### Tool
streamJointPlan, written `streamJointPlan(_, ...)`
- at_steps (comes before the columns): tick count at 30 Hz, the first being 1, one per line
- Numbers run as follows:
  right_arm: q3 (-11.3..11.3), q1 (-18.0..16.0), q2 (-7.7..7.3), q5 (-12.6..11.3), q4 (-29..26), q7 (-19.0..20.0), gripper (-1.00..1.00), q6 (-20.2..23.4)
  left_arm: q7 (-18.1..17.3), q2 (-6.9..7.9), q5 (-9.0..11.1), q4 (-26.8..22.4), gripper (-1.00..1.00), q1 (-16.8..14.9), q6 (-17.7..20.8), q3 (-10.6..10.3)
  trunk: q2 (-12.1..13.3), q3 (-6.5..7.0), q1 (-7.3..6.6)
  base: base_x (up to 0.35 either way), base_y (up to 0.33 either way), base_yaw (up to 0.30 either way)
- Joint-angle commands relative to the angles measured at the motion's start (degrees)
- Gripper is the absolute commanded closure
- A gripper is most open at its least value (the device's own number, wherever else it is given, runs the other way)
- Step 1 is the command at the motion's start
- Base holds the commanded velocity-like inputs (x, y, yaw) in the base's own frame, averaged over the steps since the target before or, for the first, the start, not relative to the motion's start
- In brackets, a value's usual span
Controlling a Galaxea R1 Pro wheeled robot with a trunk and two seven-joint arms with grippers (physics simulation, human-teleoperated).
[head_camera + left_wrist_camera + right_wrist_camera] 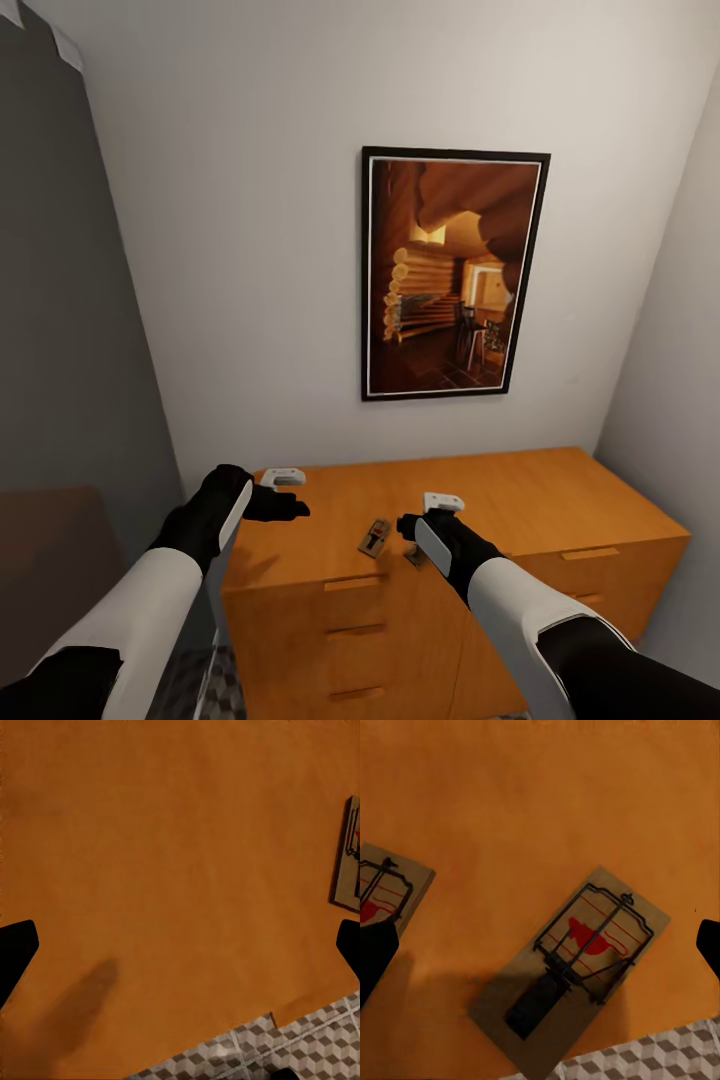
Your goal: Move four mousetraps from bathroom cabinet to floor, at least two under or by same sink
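Observation:
The orange-brown cabinet stands against the wall, and both my grippers hover over its top near the front edge. One mousetrap lies flat between the two grippers. A second mousetrap lies right under my right gripper, close to the cabinet's front edge; the gripper is open, its dark fingertips spread wide on either side. In the head view this right gripper partly covers that trap. My left gripper is open over bare wood, with a mousetrap at the frame's edge. Cube-patterned bathroom floor shows past the cabinet edge.
A framed picture hangs on the white wall above the cabinet. A grey panel closes the left side and a white wall the right. Drawer fronts with bar handles face me below the top.

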Motion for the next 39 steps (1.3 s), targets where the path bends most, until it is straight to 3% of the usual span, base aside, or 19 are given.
streamJointPlan(1,0.3,0.0,0.0,-0.2,-0.1,-0.4,-1.0,0.3,-0.2,0.02,-0.2,0.0,-1.0,0.0,0.2,-0.1,0.0,-0.03,0.04,0.222,0.0,0.0)
streamJointPlan(12,0.3,0.0,0.0,-0.3,-0.1,-0.4,-1.0,0.3,-0.3,0.07,-0.2,-0.3,-1.0,0.0,0.2,0.0,0.0,-0.03,0.04,0.193,0.0,0.0)
streamJointPlan(39,-0.3,0.0,0.0,-0.8,1.0,-0.8,-1.0,-2.4,-0.2,0.07,-0.2,0.0,-1.0,0.0,0.2,0.0,0.0,-0.03,0.04,0.013,0.0,0.0)
